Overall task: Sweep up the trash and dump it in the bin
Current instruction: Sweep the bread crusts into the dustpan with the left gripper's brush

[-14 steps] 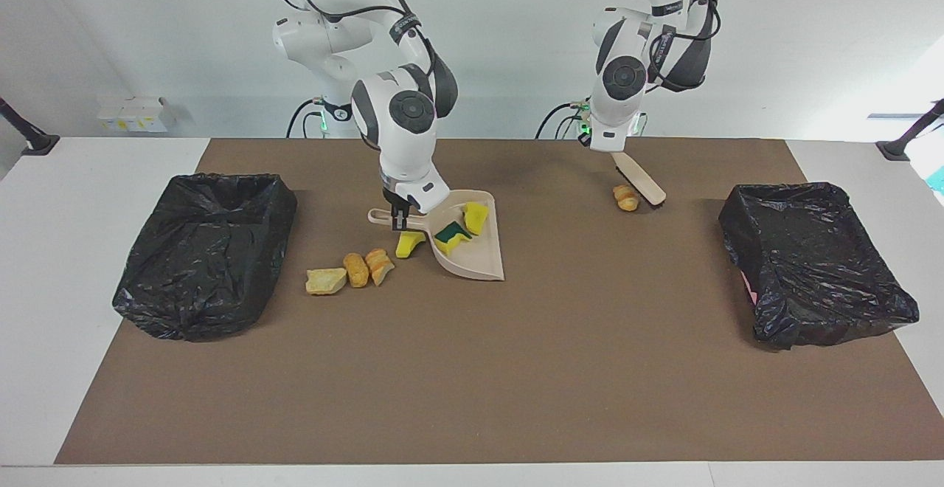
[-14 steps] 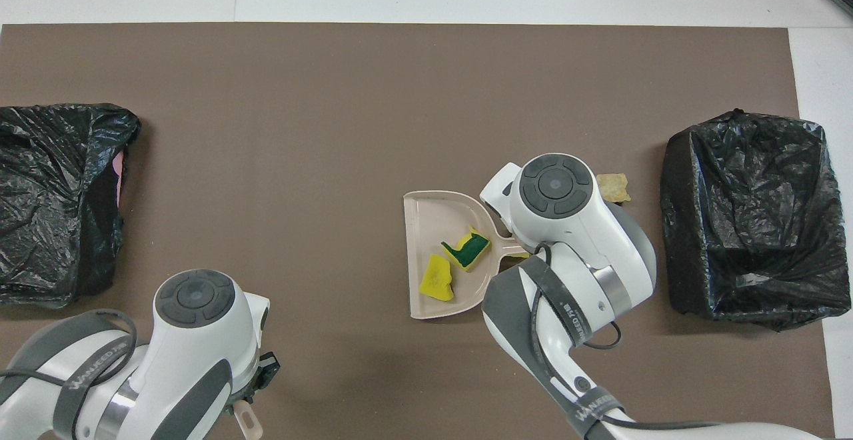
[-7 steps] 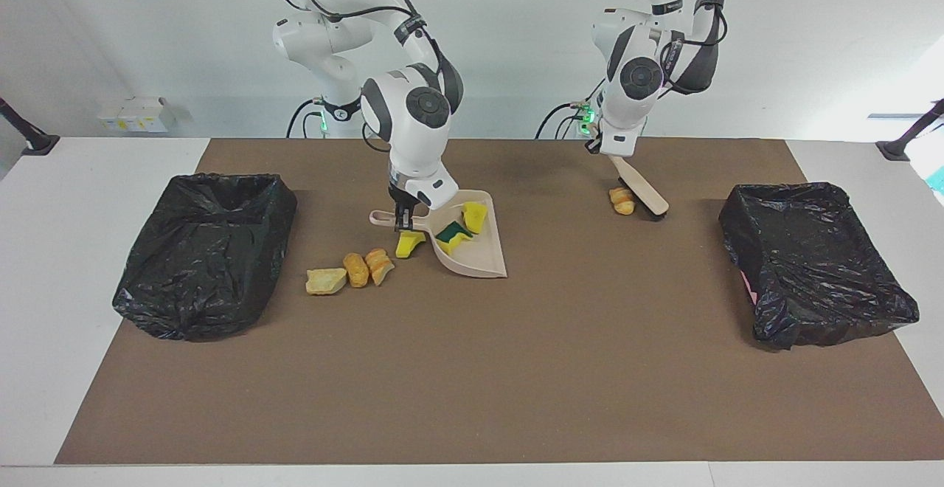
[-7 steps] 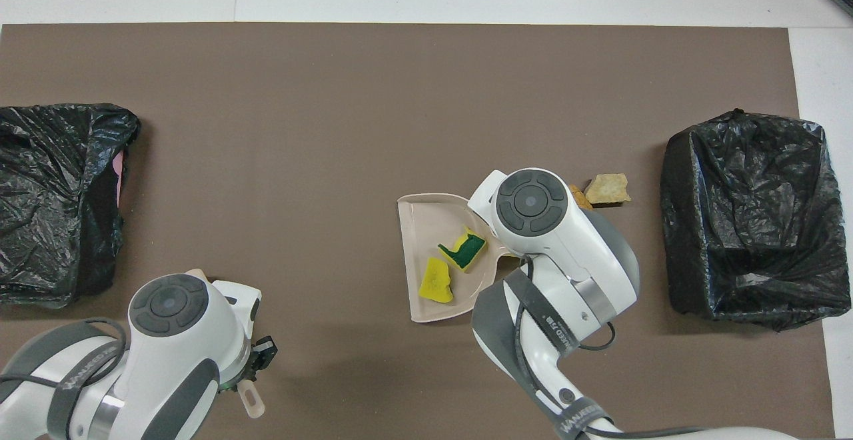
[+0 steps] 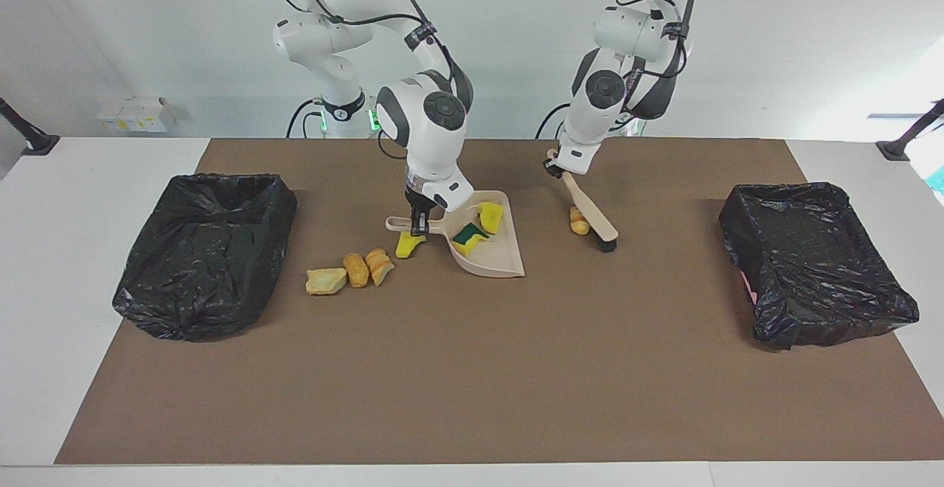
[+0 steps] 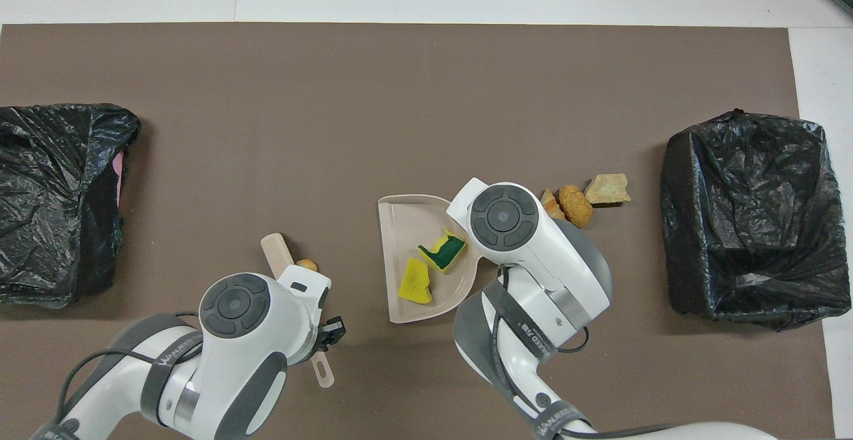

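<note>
My right gripper (image 5: 419, 220) is shut on the handle of the beige dustpan (image 5: 495, 258), which rests on the brown mat. A yellow sponge piece (image 5: 490, 216) and a green-backed one (image 5: 470, 236) lie in the pan (image 6: 403, 223). Another yellow piece (image 5: 407, 245) lies on the mat beside the handle. Three tan bread chunks (image 5: 356, 269) lie toward the right arm's end. My left gripper (image 5: 558, 166) is shut on the brush (image 5: 590, 214), whose bristles touch the mat. One bread chunk (image 5: 579, 220) lies against the brush on the dustpan's side.
A black-lined bin (image 5: 203, 251) stands at the right arm's end of the mat, and another (image 5: 811, 258) at the left arm's end. Both also show in the overhead view, the first (image 6: 753, 220) and the second (image 6: 60, 200).
My left arm has swept the brush and its bread chunk along the mat toward the dustpan. My right arm has slid the dustpan a little toward the brush.
</note>
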